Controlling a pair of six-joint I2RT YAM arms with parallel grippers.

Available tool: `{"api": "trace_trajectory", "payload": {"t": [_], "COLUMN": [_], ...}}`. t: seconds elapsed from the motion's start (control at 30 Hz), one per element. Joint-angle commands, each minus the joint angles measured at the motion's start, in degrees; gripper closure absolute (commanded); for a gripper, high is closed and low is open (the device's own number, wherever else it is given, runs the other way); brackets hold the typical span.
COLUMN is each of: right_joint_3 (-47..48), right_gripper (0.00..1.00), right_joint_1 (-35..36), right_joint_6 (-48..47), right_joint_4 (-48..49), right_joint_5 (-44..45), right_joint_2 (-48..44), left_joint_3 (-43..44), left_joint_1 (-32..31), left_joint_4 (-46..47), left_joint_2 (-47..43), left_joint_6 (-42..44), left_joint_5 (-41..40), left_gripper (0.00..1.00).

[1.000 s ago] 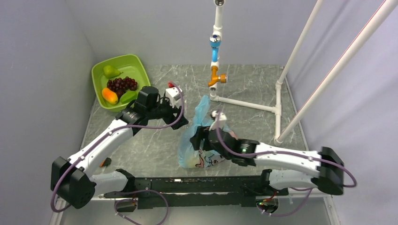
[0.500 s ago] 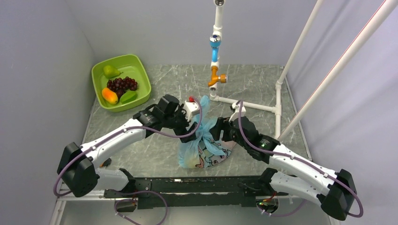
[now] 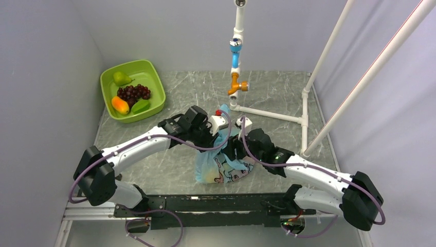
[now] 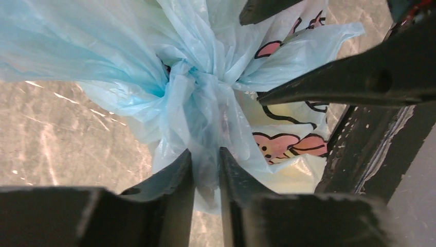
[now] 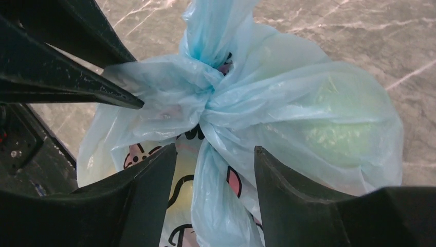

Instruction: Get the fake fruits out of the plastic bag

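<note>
The light-blue plastic bag lies knotted on the table between both arms, its knot tied tight. Fake fruits show only as pale shapes through the film: a green one and a yellowish one. My left gripper is shut on a twisted tail of the bag below the knot. My right gripper is open, its fingers on either side of another blue tail without pressing it. In the top view the left gripper and the right gripper meet over the bag's top.
A lime-green tub at the back left holds a pear, grapes, an orange fruit and a green fruit. A white pipe frame with a toy tap stands behind the bag.
My left arm swung right from beside the tub to the bag and closed on a tail of it. My right gripper moved over the bag's top and its jaws narrowed somewhat.
</note>
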Motion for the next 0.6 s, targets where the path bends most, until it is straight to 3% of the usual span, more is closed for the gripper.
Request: {"api": "trace_trajectory", "payload": {"t": [0.0,0.17,0.27,0.33,0.57], "right_joint_3": [0.79,0.76,-1.29,-2.38,-1.04], "right_gripper": [0.38,0.42,0.5,0.61,0.65], "right_joint_1": [1.49,8.48,9.99,10.03,9.93], "right_joint_6": [-5.7,-8.76,-9.68,-9.99,-10.65], "right_joint_4": [7.03,8.66,11.91,13.4,13.34], "right_joint_5": [-1.64,14.75,18.21,18.67,20.85], "right_joint_2": [2.33,3.81,2.58,2.08,5.6], "left_joint_3": [3.0,3.24,3.11,3.09,3.48], "left_joint_1": [-0.12,-0.16,-0.19,-0.19,-0.18], "left_joint_4": [-0.54,-0.59,-0.56,-0.56,-0.93], "left_joint_2": [-0.55,-1.18,-1.41,-1.35,-1.29], "left_joint_6": [0.94,1.49,1.52,1.56,1.26], "left_joint_5": [0.24,3.12,3.01,3.07,2.98], "left_gripper": [0.79,1.0,1.0,1.0,1.0]}}
